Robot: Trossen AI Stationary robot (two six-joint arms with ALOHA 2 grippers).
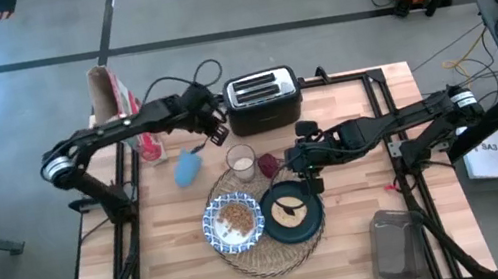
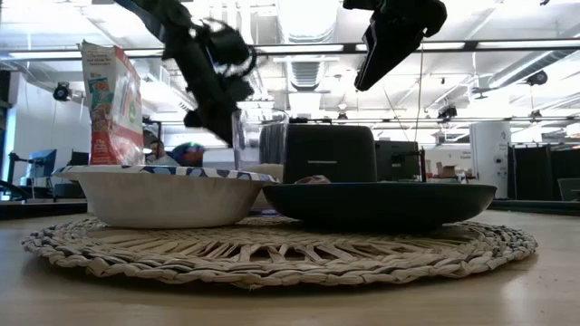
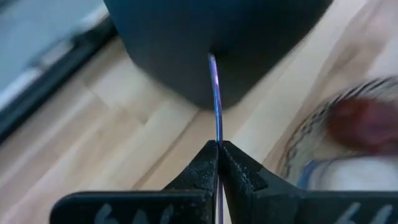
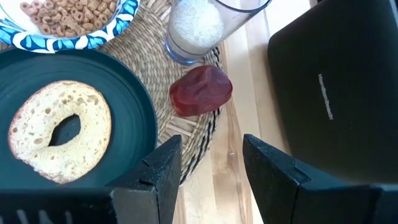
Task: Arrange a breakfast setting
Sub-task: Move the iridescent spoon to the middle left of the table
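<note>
High view: the right gripper (image 1: 295, 161), fingers parted and empty, hovers beside the small dark-red item (image 1: 268, 165) at the round woven straw placemat's (image 1: 267, 258) edge. The left gripper (image 3: 218, 146), near the black-and-silver toaster (image 1: 263, 100), pinches a thin metal spoon handle (image 3: 216, 93)

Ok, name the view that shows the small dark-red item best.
The right wrist view: the dark-red item shows sharply there, whole, on the placemat edge. The high view shows a speck, the left wrist view a blur, the low view almost nothing.

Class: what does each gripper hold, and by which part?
Left gripper pinches a thin purplish strip, perhaps the spoon, by its near end. Right gripper is open, holding nothing.
</note>
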